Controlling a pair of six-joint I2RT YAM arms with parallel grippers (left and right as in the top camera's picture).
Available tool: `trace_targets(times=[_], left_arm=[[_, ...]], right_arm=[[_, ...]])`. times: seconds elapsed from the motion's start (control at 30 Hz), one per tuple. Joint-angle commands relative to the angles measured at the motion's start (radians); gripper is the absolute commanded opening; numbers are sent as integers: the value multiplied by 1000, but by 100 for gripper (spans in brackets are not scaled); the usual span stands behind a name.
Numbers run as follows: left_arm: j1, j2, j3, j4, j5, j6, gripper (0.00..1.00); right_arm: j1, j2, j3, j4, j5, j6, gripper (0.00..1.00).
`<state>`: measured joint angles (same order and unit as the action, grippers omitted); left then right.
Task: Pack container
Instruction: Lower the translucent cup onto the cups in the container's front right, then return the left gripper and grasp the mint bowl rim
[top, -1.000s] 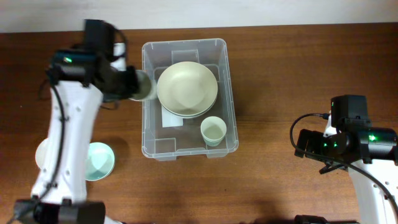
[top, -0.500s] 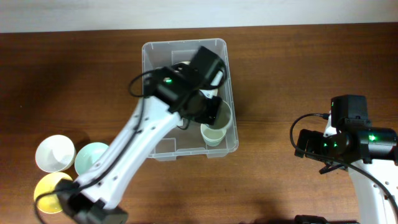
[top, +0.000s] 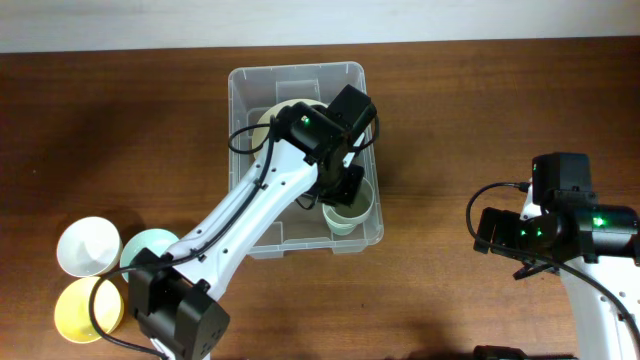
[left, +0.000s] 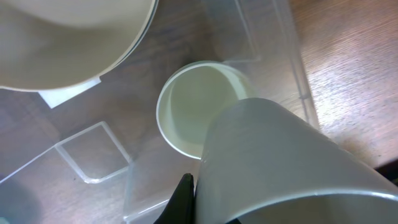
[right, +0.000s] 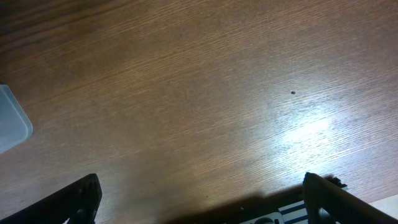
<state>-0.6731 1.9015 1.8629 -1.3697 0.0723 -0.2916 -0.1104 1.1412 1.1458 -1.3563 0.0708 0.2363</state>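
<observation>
**Left Clamped on a Cup Over the Container, Right Spread Wide**

Clamped at the left gripper (top: 343, 186) on a pale cup (left: 292, 168), tilted and filling the lower right of the left wrist view, with one dark finger (left: 182, 198) at its left edge. Spread wide and holding nothing at the right gripper (right: 202, 208), over bare wood.

Just past the held cup, a standing cup (left: 196, 112), upright on the floor of the container (left: 292, 68), near its right wall; touching or just apart, impossible to tell. In the upper left of that view, a cream bowl (left: 68, 43) over a white label (left: 65, 93).

From overhead, container at upper centre of the table (top: 480, 100), left arm reaching in from the lower left. In the lower left corner, outside the container, a white cup (top: 88, 246), a mint cup (top: 150, 250) and a yellow cup (top: 80, 308), bunched together. Right arm at the right edge, well apart from the container.
</observation>
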Motion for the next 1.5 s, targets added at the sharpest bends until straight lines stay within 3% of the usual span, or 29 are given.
trace_targets(times=[0.0, 0.07, 0.13, 0.2, 0.47, 0.57, 0.7, 0.93, 0.97, 1.03, 1.23, 1.47], left_arm=[[2, 1, 10, -11, -27, -10, 15], [2, 1, 10, -12, -43, -10, 39], [2, 2, 10, -11, -43, -10, 43], [2, 1, 10, -8, -43, -10, 53], [27, -1, 22, -41, -138, -11, 53], [98, -20, 59, -101, -202, -61, 64], [249, -113, 82, -134, -228, -75, 76], [607, -304, 80, -207, -226, -86, 87], [660, -321, 77, -219, -226, -86, 95], [748, -345, 53, -225, -220, -86, 97], [846, -352, -155, -141, -206, -86, 99], [846, -351, -573, 164, -108, -116, 99]], right_arm=[[5, -1, -2, 1, 9, 7, 99], [5, -1, -2, 0, 8, 7, 99], [5, -1, -2, -1, 9, 7, 99], [5, -1, -2, -1, 9, 7, 99], [5, -1, -2, -1, 9, 7, 99], [5, -1, -2, -1, 9, 7, 99], [5, -1, -2, -1, 9, 7, 99], [5, -1, -2, 0, 8, 7, 99], [5, -1, -2, 0, 9, 7, 99], [5, -1, -2, 0, 8, 7, 99], [5, -1, -2, 2, 8, 7, 99], [5, -1, -2, 2, 8, 7, 99]])
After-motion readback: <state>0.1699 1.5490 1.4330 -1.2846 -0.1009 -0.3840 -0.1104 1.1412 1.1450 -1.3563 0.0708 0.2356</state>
